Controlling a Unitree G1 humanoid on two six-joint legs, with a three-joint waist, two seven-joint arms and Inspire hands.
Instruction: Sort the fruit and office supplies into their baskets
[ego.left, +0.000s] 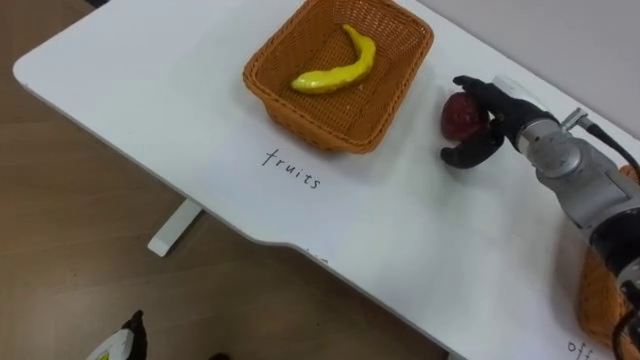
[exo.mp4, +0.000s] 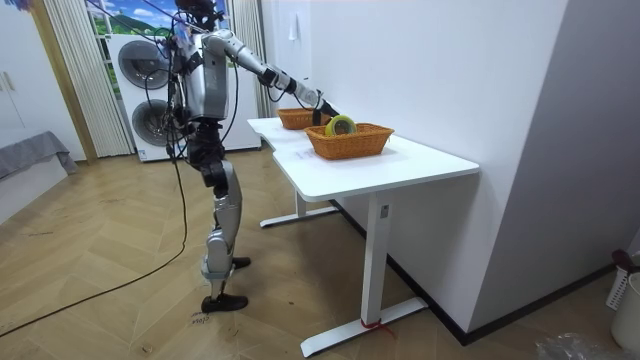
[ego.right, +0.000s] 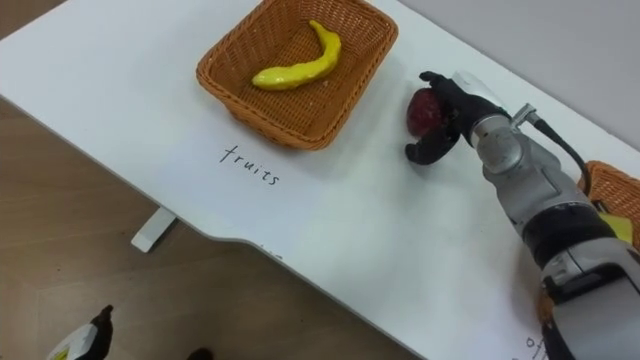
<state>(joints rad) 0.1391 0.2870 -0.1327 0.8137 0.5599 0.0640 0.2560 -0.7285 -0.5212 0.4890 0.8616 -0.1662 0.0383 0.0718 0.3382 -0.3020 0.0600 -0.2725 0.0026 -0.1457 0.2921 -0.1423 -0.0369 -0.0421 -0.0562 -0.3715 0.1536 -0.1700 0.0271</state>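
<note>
A dark red fruit (ego.left: 460, 118) shows against the white table (ego.left: 150, 90), just right of the wicker fruit basket (ego.left: 300, 95). My right hand (ego.left: 487, 118) reaches it from the right, fingers over its top and thumb curled beneath. I cannot tell whether the fruit rests on the table or is lifted off it. A yellow banana (ego.left: 338, 68) lies in the basket, above the handwritten word "fruits" (ego.left: 292, 170). My left hand (ego.left: 128, 330) hangs low at the bottom left, beside the table.
A second wicker basket (ego.right: 612, 185) stands at the right edge with a yellow-green roll (exo.mp4: 342, 125) in it. The table's curved front edge (ego.left: 290, 245) runs across the view, with wooden floor (ego.left: 70, 250) below. In the room view I stand at the table's left end, near a washing machine (exo.mp4: 145, 70).
</note>
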